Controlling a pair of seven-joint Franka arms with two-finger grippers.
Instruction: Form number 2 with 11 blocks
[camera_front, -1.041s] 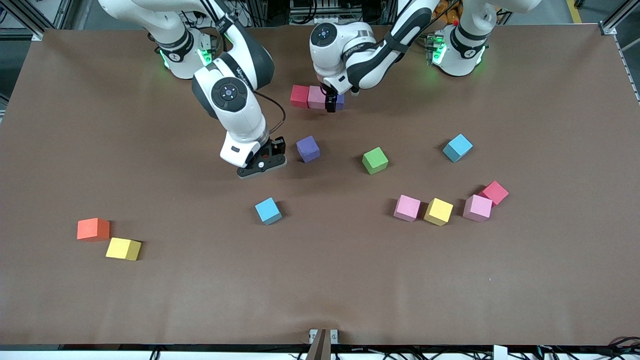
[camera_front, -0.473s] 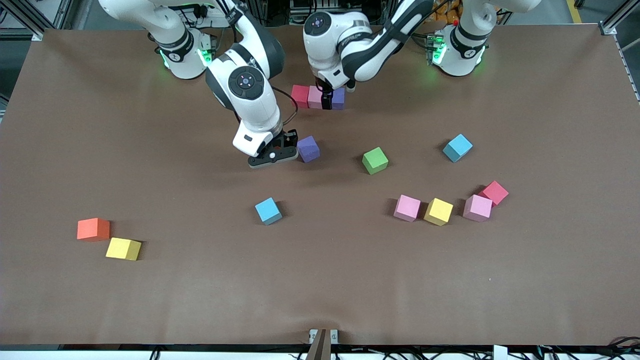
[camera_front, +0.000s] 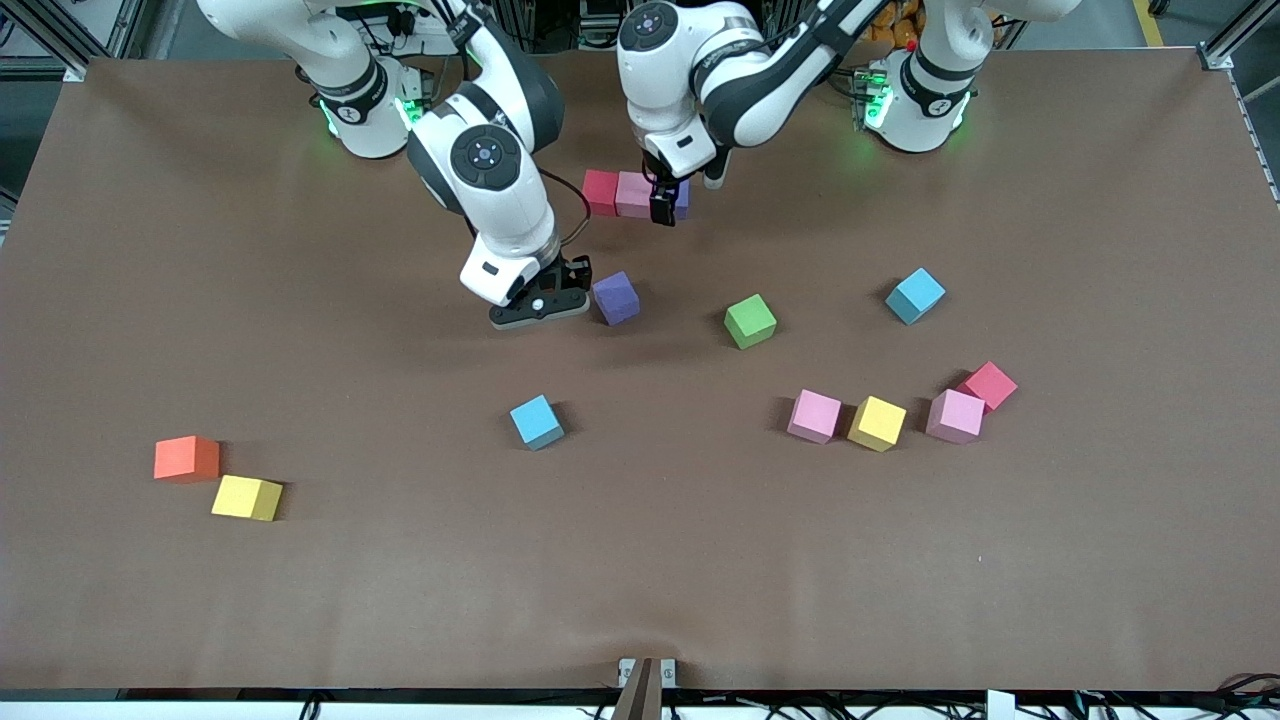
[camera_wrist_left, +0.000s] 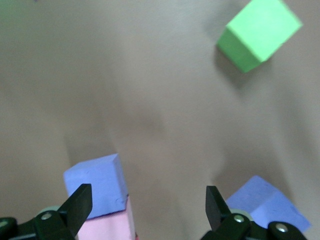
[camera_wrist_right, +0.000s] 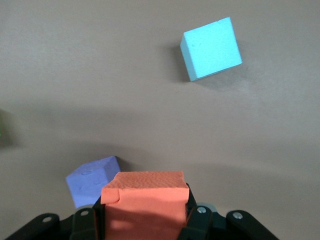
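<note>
The right tool (camera_front: 540, 303) is hanging well above the tabletop (camera_front: 640, 580), just beside a loose purple block (camera_front: 616, 298). Its fingers are pinching an orange block (camera_wrist_right: 145, 192) between them. In the right wrist view that purple block (camera_wrist_right: 92, 180) is sitting right next to the held one, and a light blue block (camera_wrist_right: 211, 48) is lying well apart from both.

The left tool (camera_front: 662, 208) is hovering over a row of three touching blocks near the arm bases: red (camera_front: 600, 191), pink (camera_front: 633, 194) and purple (camera_front: 682, 198). It is over the purple end, and its fingers are standing spread wide, gripping nothing. In the left wrist view the row's purple block (camera_wrist_left: 95, 182) is showing by one finger (camera_wrist_left: 80, 200), pressed against the pink one (camera_wrist_left: 107, 227).

The other blocks are lying loose:
- A green one (camera_front: 750, 321) and a light blue one (camera_front: 915, 296) are sitting toward the left arm's end.
- Nearer the front camera, a pink (camera_front: 814, 416), a yellow (camera_front: 877, 423) and another pink (camera_front: 955, 416) are lining up, with a red one (camera_front: 990, 385) touching the last pink.
- A light blue one (camera_front: 537, 421) is lying alone near the middle.
- Toward the right arm's end, an orange one (camera_front: 186, 458) and a yellow one (camera_front: 247, 497) are sitting close together.

Counting all: three pink, two purple, two yellow, two red, two light blue, two orange and one green.
</note>
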